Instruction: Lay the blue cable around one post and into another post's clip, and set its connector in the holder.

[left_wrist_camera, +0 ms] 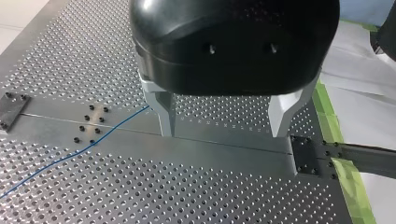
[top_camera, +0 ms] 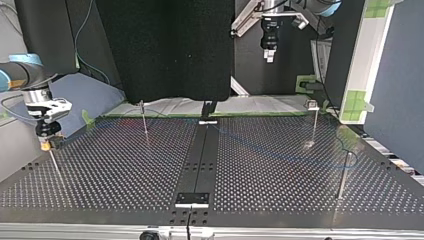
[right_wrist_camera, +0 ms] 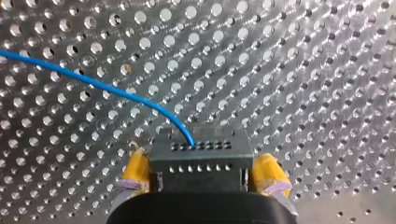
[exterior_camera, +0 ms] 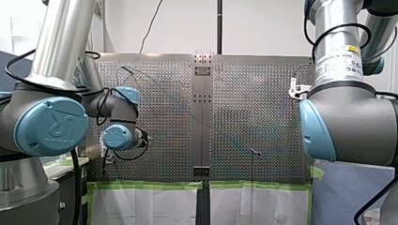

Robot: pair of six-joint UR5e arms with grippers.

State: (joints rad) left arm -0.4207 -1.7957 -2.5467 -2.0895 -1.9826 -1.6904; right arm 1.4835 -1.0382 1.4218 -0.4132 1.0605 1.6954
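Connector (right_wrist_camera: 201, 156) (blue cable (right_wrist_camera: 93, 84) attached) clamped in right pincer (right_wrist_camera: 203, 173).

My left arm (exterior_camera: 51, 126), silver tube with blue joint caps, folds in over the shiny perforated metal table (exterior_camera: 159, 117); my right arm (exterior_camera: 342, 122) fills the opposite side. A thin dark post (exterior_camera: 255, 153) stands on the table's right half. Green tape (exterior_camera: 145, 185) edges its near side, above white paper sheets (exterior_camera: 141, 206).

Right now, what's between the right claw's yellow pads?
Right wrist view: the black connector sits between the pads, with the blue cable running out of it.
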